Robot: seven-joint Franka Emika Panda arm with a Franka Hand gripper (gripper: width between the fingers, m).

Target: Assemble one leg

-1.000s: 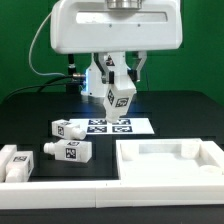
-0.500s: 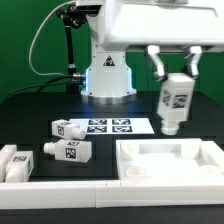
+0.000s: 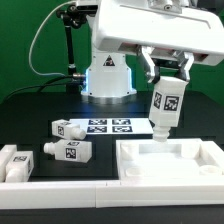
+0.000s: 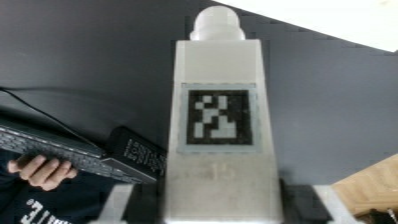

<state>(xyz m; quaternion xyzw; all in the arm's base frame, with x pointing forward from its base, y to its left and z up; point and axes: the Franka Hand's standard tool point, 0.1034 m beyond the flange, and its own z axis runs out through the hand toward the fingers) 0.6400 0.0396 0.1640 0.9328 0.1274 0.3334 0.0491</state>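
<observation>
Exterior view: the gripper [image 3: 168, 82] hangs under the arm's white housing, its two fingers [image 3: 151, 72] clamped on the upper end of a leg [image 3: 165, 108], one on each side. The jaws stand only as far apart as the post is wide. The leg is held clear of the table [image 3: 30, 110], nearly upright with a slight tilt. Its square tag [image 3: 168, 102] faces the camera and its narrower tip [image 3: 160, 134] points down, just above the rear wall of the tray-shaped part [image 3: 168, 182], towards the exterior view's right. This view shows the surroundings. The marker board [image 3: 112, 126] lies flat before the robot base [image 3: 108, 78]. A second leg [image 3: 66, 129] lies on its side at the board's end on the exterior view's left. A third leg [image 3: 68, 151] lies nearer the camera, beside a white border piece [image 3: 14, 168]. Wrist view: the leg [image 4: 217, 170] fills the middle of the frame, seen along its length. Its tag [image 4: 219, 118] is sharp and its rounded tip [image 4: 217, 22] lies farthest from the camera, over the dark table [image 4: 80, 50]. The fingers show in part here at the bottom edge, on either side of the leg. A black keyboard [image 4: 71, 155], which the exterior view does not show, is seen off to one side.
</observation>
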